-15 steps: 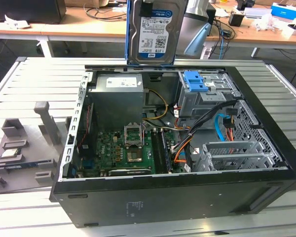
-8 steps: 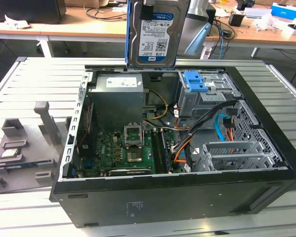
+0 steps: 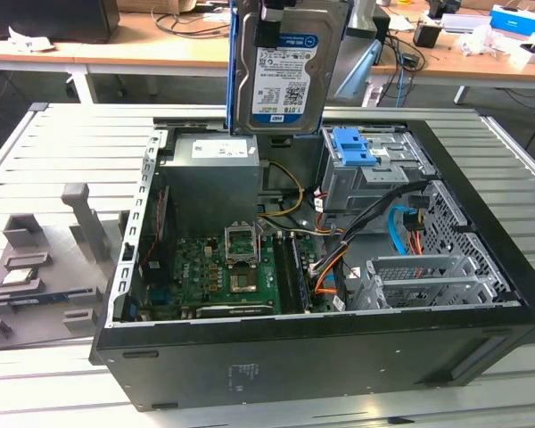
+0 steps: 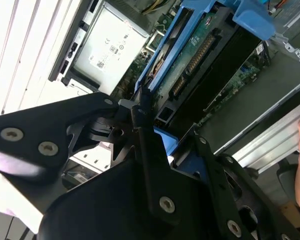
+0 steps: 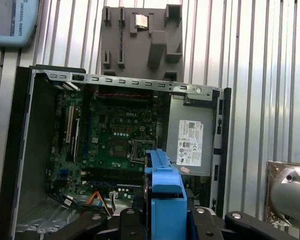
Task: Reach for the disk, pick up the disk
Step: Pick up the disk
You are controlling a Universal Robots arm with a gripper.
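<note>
The gripper (image 3: 275,11) grasps the disk (image 3: 287,71) by its upper edge; the disk hangs upright at twelve o'clock, clear above the open computer case (image 3: 321,357). Reach and pick-up appear complete.

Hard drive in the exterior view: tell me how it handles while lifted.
The hard drive looks like a stiff metal slab, so it probably won't flex, and likely feels heavy for its size. Hanging upright from the gripper above the open computer case, it may swing or slip. Its blue bracket is plastic, perhaps giving slightly under the grip.
</note>
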